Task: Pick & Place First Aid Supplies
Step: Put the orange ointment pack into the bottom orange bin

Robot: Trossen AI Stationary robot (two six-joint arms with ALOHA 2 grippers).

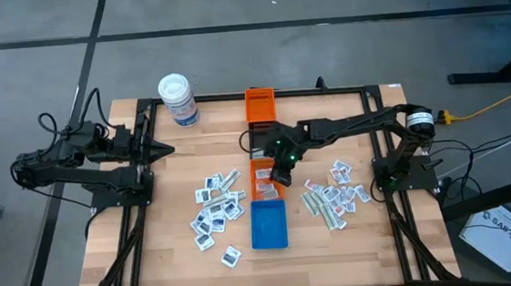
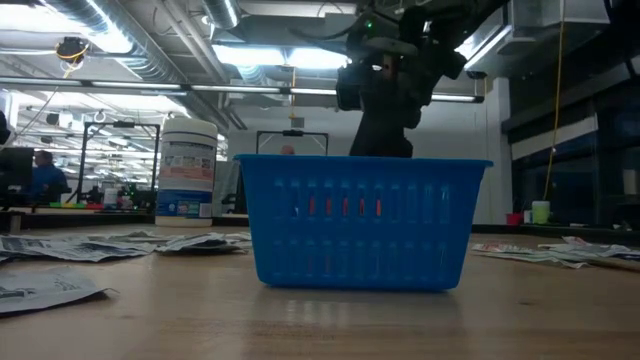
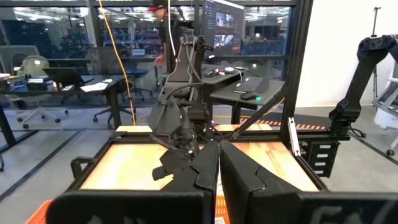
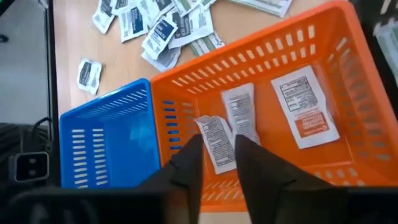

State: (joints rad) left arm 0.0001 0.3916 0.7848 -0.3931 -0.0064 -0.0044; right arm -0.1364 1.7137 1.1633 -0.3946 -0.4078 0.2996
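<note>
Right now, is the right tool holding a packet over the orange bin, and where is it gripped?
Nothing looks held. The right tool hangs open above the orange bin; three packets lie flat on its floor. The left tool waits empty at the table's left.

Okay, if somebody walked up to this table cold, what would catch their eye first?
Probably the right gripper, reaching to the table's middle and hanging over the orange bin, where three white packets already lie. Next, the blue bin just in front of it, with loose packets strewn on the wood either side. The left gripper waits at the table's left edge.
</note>
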